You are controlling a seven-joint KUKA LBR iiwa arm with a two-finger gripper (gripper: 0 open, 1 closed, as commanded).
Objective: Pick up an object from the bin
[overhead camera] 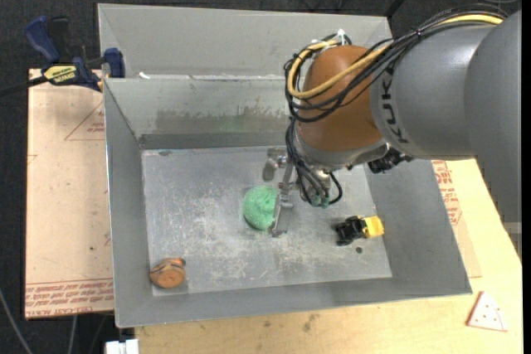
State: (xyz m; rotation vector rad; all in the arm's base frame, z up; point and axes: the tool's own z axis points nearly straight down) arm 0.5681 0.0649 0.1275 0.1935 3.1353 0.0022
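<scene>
Claw is down at floor level mid-bin, tight against the right side of a green crumpled ball. Released or clenched: looks released, the silver fingers show below the orange wrist cover from this angle. Ball sits on the bin floor, not lifted, and nothing shows it gripped. My read: approach done, grasp unconfirmed, lift and carry-out left to do.

Room: ball is roughly centre, well apart from all four walls, so no wall in the way for closing or lifting. Bare floor to its left and near side. Yellow-and-black toy lies right of the claw, near but apart; a straight-up lift should miss it. Small orange-brown lump sits in the near-left corner, well apart from the claw, just beside the near wall. Arm hangs over the far-right part of the bin; straight up looks the free way out. Risk as I judge it: one-sided contact nudges the ball left instead of catching it.
</scene>
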